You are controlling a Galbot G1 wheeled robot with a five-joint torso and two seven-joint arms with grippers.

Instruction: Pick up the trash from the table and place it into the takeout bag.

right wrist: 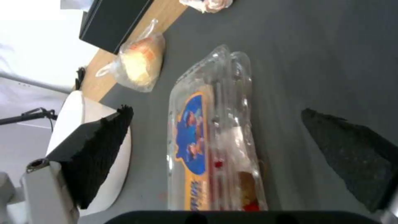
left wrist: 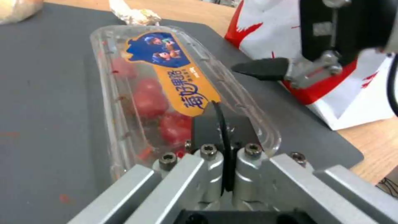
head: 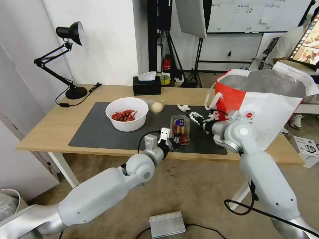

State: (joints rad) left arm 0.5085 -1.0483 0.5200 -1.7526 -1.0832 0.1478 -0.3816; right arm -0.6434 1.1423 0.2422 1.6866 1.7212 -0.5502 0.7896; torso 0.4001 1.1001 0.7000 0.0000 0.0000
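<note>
A clear hinged plastic box [head: 179, 127] with red bits and an orange-blue label lies on the dark mat [head: 96, 130]. My left gripper [head: 173, 140] is shut on the box's near end [left wrist: 182, 93]; its pads [left wrist: 207, 129] press together there. My right gripper [right wrist: 226, 149] is open, above and to the right of the box's far end. A white bowl [head: 127, 113] of red chilli scraps, a bagged pale bun [head: 156, 107] and a crumpled tissue [head: 183, 107] rest on the mat. The takeout bag [head: 265, 106] stands open on the table's right end.
A black tissue box [head: 146, 85] sits at the back edge of the table [head: 46, 127]. A black desk lamp [head: 71, 59] stands at the back left. The bag's white loop handle [head: 210, 98] hangs beside my right gripper. A silver box [head: 167, 224] lies on the floor.
</note>
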